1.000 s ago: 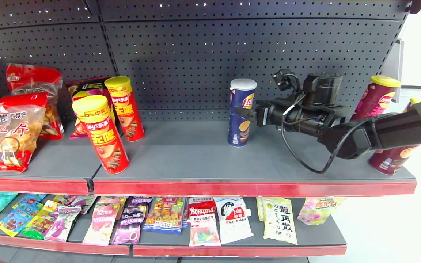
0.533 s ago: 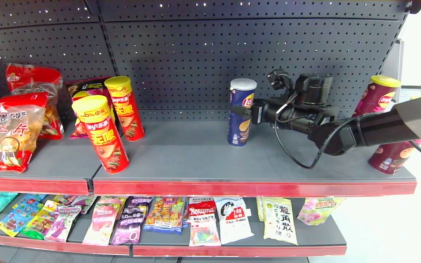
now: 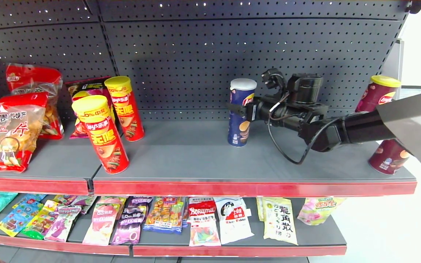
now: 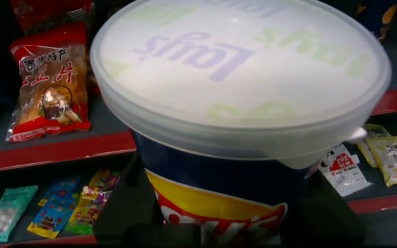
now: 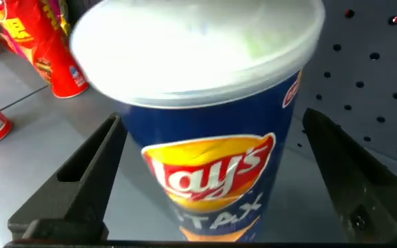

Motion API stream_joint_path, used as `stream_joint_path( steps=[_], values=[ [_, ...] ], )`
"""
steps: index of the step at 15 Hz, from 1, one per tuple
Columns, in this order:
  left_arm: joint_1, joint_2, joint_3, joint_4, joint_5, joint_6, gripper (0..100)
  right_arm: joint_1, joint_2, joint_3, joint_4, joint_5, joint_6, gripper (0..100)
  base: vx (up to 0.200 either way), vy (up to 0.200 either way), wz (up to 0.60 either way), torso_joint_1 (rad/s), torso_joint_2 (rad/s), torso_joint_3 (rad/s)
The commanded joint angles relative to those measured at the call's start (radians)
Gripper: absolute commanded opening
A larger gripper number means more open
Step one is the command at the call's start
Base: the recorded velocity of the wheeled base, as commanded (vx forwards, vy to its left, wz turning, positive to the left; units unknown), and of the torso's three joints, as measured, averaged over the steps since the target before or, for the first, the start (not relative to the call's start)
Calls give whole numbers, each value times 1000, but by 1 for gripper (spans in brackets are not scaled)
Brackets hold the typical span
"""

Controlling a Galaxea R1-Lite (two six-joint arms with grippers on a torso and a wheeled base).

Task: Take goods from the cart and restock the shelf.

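Note:
A blue chip can with a clear lid stands upright at the back middle of the grey upper shelf. My right gripper comes in from the right at the can's upper half. It is open, with one finger on each side of the can. In the right wrist view the same blue can sits between the fingers, a gap showing on both sides. A second blue can is seen from above its lid, with my left gripper shut on its body, in front of the shelves.
Two red cans and snack bags stand on the left of the upper shelf. Two maroon cans stand at its right end. Free shelf space lies between the red cans and the blue can. Candy bags lie along the lower shelf.
My right arm has moved left along the shelf, and its fingers now straddle the standing blue can. The can has not moved.

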Motion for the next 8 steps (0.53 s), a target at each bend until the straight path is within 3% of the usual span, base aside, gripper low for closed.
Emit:
stream_joint_path(
  steps=[1, 3, 4, 8],
  values=[
    [0, 2, 5, 0, -1, 1, 0, 1, 18, -19, 0, 0, 1, 100, 0, 0, 0, 0, 0, 0],
    [0, 2, 8, 0, -1, 2, 0, 1, 35, -42, 0, -1, 1, 100, 0, 0, 0, 0, 0, 0],
    [0, 2, 11, 0, -1, 2, 0, 1, 41, -54, 0, -3, -1, 0, 0, 0, 0, 0, 0, 0],
    [0, 1, 14, 0, -1, 4, 0, 18, 44, -67, 0, -17, -2, 0, 0, 0, 0, 0, 0, 0]
  ],
)
